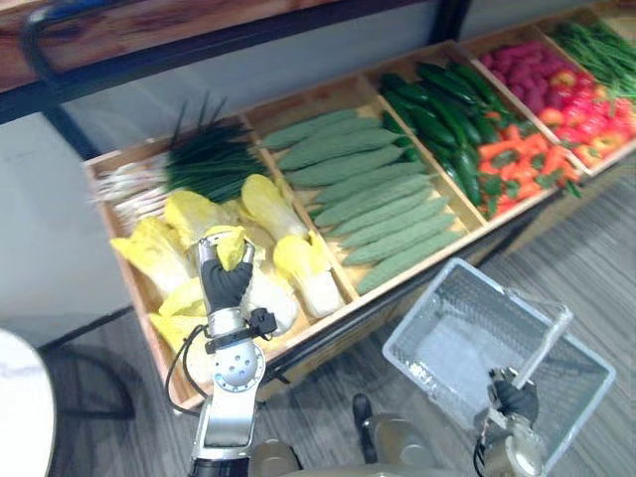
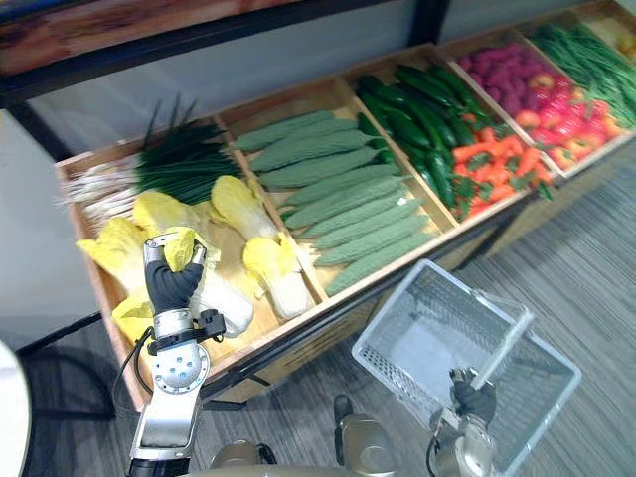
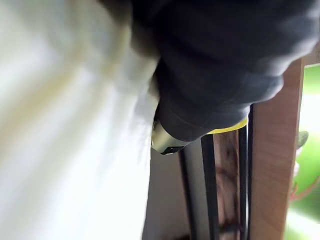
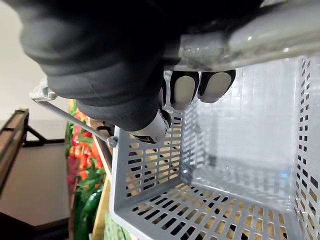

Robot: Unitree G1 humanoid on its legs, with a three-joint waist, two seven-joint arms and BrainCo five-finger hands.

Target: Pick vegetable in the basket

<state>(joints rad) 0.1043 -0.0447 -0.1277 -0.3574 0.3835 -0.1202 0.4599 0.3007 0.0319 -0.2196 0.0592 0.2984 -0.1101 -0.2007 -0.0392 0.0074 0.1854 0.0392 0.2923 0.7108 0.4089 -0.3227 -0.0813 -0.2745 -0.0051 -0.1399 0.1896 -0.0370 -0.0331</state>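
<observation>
A wooden display shelf [image 1: 343, 293] holds vegetables in compartments. My left hand [image 1: 225, 278] reaches into the left compartment of yellow-and-white napa cabbages [image 1: 283, 253], with its fingers curled round the yellow leafy top of one cabbage [image 1: 233, 245]. In the left wrist view the pale cabbage [image 3: 65, 125] lies right against the hand's dark cover [image 3: 220, 65]. My right hand [image 1: 514, 397] is shut on the handle [image 1: 545, 348] of an empty grey mesh basket [image 1: 417, 303], held low in front of the shelf. The right wrist view shows the fingers [image 4: 185, 90] wrapped round that handle [image 4: 270, 30].
Other compartments hold green chives [image 1: 204, 159], bumpy green gourds [image 1: 368, 189], dark cucumbers [image 1: 442, 104], orange carrots [image 1: 517, 159], red produce [image 1: 581, 109] and green beans [image 1: 596, 45]. A white round table edge [image 1: 15, 407] sits at lower left. Grey floor lies under the basket.
</observation>
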